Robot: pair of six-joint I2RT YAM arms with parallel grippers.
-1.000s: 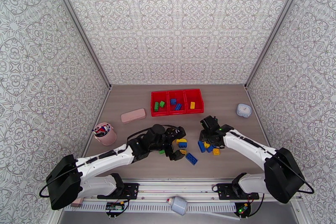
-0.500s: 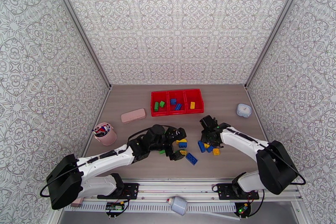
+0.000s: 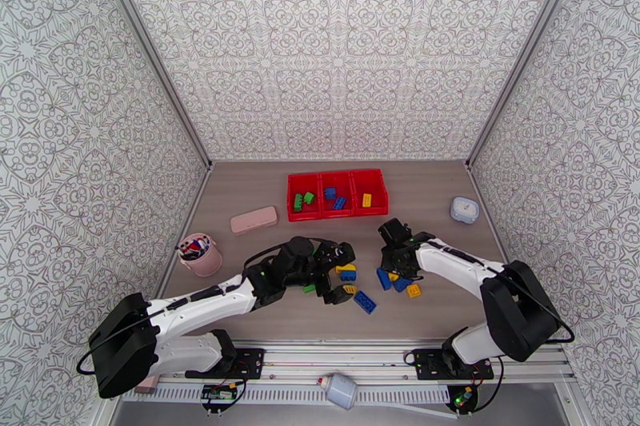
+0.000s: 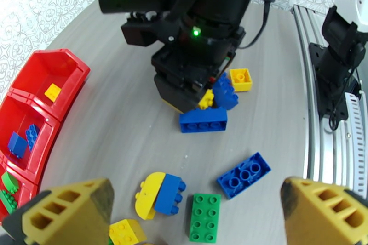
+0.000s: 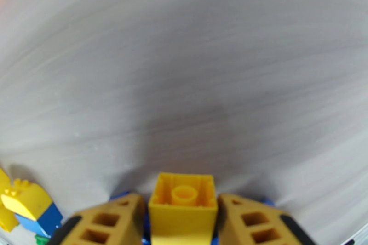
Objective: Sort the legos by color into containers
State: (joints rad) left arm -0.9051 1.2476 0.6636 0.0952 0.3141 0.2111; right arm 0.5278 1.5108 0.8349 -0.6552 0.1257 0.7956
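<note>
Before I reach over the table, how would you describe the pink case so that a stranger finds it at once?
Start from the row of red bins at the far middle of the table. Just left of them, a little nearer, lies the pink case. Unlike the upright pink cup nearer the left wall, it lies flat and closed, with nothing sticking out.

Green, blue and yellow legos (image 4: pixel 202 119) lie scattered on the counter (image 4: pixel 115 117); several sit color-sorted inside the red containers (image 4: pixel 34 69).
</note>
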